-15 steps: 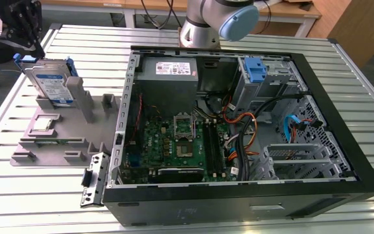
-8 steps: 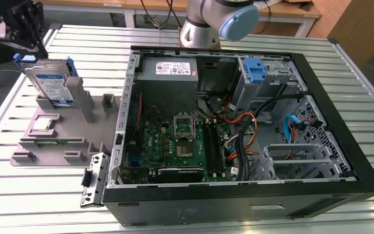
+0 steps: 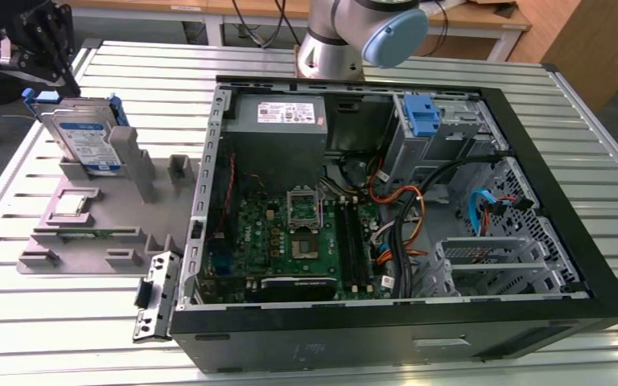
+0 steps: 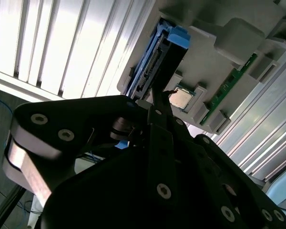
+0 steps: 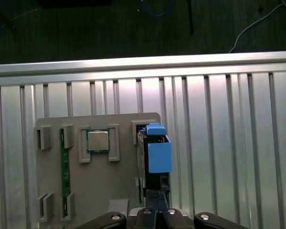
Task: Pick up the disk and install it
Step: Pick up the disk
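Closest to us in the first wrist view, the gripper (image 5: 157,204) has its two fingers pressed together with nothing between them (only a thin seam parts them). It hangs above the grey fixture (image 5: 109,191), over the end where the disk (image 5: 158,151) stands on edge in its slot. We cannot tell whether the fingertips touch it. Further along the fixture, beside the disk, a small square chip (image 5: 98,141) sits in a recess. Past that, a green memory strip (image 5: 64,164) lies in its groove. Beyond the fixture, on the exterior view's right, the open computer case (image 3: 599,273) rests on the same slatted metal table (image 3: 62,322).
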Robot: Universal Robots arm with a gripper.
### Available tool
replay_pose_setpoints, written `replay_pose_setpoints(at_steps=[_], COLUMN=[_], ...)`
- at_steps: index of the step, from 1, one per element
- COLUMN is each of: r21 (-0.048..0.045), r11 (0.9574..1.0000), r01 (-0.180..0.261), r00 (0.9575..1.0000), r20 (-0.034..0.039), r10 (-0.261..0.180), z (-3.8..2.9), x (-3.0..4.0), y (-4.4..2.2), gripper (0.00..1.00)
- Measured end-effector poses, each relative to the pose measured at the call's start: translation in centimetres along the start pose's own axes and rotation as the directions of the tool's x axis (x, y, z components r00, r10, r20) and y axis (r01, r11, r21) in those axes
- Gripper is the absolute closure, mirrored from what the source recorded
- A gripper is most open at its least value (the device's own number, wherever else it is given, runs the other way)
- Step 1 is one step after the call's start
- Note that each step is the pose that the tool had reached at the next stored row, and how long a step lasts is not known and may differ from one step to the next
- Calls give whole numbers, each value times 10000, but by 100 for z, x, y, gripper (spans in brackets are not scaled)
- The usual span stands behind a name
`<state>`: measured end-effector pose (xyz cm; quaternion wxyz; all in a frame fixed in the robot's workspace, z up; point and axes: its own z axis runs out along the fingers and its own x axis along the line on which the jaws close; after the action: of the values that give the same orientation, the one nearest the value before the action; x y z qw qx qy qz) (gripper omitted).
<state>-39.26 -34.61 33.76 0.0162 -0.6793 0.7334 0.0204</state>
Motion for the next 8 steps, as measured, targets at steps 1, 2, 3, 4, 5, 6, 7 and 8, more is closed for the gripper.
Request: replay_pose_setpoints(at_steps=[1,2,3,4,5,6,7,8], r21=[0,-11,-50,-97,-107,-111,-116,-118], r11=[10000,10000,10000,10000,9999,9999,9999,9999], r01=[0,-1,-2,-4,-5,-6,-6,-7], r00=[10000,10000,10000,10000,10000,10000,10000,10000], r20=[0,1,-2,-6,-8,-9,-10,-10], r10=[0,1,2,4,5,6,6,6], z=[0,2,3,3,2,2,1,1], x=[0,0,0,0,0,0,0,0], y=[0,0,-1,0,0,0,0,0], gripper=[90,90,90,90,90,90,90,90])
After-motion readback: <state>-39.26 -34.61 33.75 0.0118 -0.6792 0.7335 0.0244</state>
